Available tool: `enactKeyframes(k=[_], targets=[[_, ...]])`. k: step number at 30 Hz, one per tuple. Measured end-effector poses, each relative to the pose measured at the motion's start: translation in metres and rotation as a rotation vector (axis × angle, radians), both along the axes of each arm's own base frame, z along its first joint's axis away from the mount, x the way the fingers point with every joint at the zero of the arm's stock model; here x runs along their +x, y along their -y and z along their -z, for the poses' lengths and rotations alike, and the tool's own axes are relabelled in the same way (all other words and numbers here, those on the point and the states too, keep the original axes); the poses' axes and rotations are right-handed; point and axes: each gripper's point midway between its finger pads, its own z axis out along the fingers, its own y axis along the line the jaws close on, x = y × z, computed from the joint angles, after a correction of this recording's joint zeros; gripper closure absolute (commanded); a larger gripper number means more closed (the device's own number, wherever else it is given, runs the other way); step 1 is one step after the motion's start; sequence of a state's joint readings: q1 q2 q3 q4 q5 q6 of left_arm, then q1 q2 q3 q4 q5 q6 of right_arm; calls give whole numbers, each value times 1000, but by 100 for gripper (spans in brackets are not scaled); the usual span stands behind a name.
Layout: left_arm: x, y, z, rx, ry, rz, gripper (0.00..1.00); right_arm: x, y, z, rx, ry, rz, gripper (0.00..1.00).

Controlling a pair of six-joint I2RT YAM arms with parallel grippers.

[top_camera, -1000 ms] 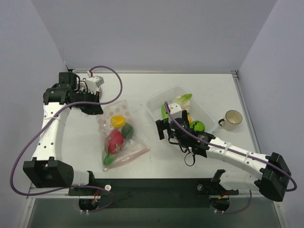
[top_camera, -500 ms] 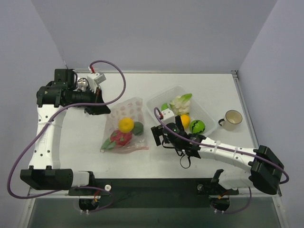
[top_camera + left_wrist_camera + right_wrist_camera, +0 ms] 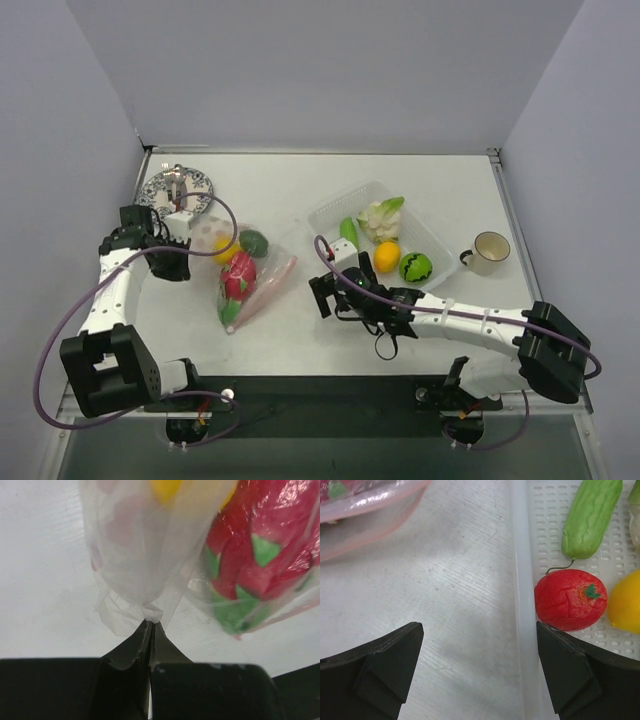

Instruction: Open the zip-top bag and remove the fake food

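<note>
The zip-top bag (image 3: 250, 285) lies on the table left of centre, its pink zip strip (image 3: 272, 283) facing right. Inside it are fake food pieces: a yellow one (image 3: 226, 250), a dark green one (image 3: 253, 242) and a red one with green leaves (image 3: 238, 280) (image 3: 250, 565). My left gripper (image 3: 185, 258) (image 3: 150, 623) is shut on a bunched corner of the bag (image 3: 145, 595) at its closed end. My right gripper (image 3: 325, 292) (image 3: 477, 635) is open over the tray's left rim, holding nothing.
A clear tray (image 3: 330, 215) (image 3: 520, 580) holds a cauliflower (image 3: 380, 215), green pod (image 3: 348, 230) (image 3: 590, 517), orange-yellow fruit (image 3: 387, 257), green ball (image 3: 415, 267) and red tomato (image 3: 570, 600). A cup (image 3: 490, 250) stands at the right. A patterned plate (image 3: 175, 187) sits at the back left.
My left arm has come down and toward the near left with the bag, uncovering the plate. My right gripper has come down and moved slightly left, still open.
</note>
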State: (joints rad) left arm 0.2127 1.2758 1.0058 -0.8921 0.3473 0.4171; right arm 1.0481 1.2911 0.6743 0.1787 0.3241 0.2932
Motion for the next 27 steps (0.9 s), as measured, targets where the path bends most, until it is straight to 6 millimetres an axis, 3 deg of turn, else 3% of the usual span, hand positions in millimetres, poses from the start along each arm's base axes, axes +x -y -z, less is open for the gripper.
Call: enactKeyframes(k=[4,8,14,19,23,27], targets=[[-6,-16,41,90,-36,9,100,-5,-14,3,23,-4,-34,0],[-17,-17,69,116,-85,61,100,-15,-41,12,23,-17,-99,0],[-31,-8,90,149,-104,166,100,-15,-79,29,-2,-46,-184,0],[-39,-11,97,183,-117,202,100,1,-111,16,-5,-8,-218,0],[-40,-16,95,209,-101,217,100,13,-109,9,-14,7,-190,6],[-43,-22,94,227,-95,226,100,32,-78,18,-59,-9,-107,11]])
